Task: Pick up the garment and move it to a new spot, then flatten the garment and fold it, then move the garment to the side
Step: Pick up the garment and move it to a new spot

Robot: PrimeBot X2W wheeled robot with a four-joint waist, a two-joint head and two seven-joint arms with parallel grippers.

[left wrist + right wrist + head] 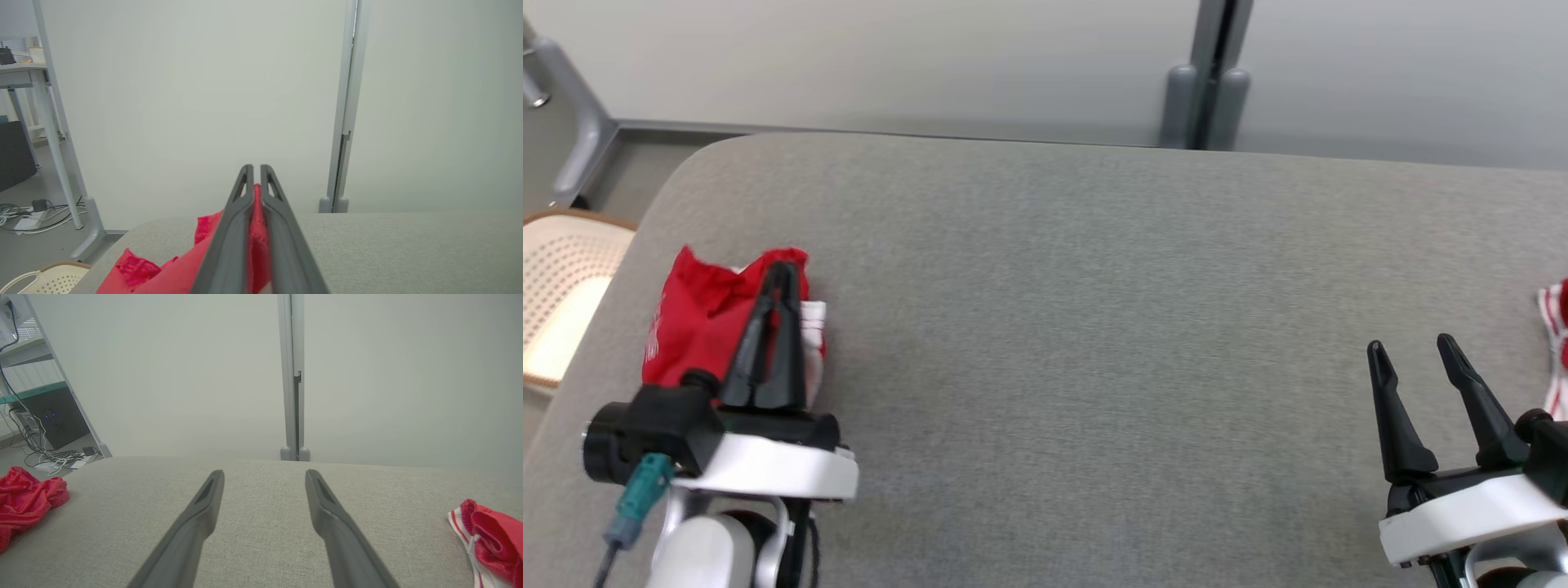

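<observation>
Red garment (694, 314) bunched lengthwise along left end effector (783, 271) clamping it; right end effector (1411, 345) apart.

text: none legible | red garment (694, 310): white print on its left edge, too small to read

The grey surface (1094, 327) lies open across its whole middle, from near edge to far edge, with room for either gripper to pass. By the left edge, towards the far left corner, a bunched red garment (690, 314) stands up, pinched in the closed left gripper (783, 273). At the right edge a red-and-white cloth (1556, 327) lies near the right gripper (1410, 343), whose fingers are spread over bare fabric. Behind the far edge a pale wall panel (890, 57) and a grey post (1205, 90) bar the way. A cream basket (560, 286) stands off the left edge.
</observation>
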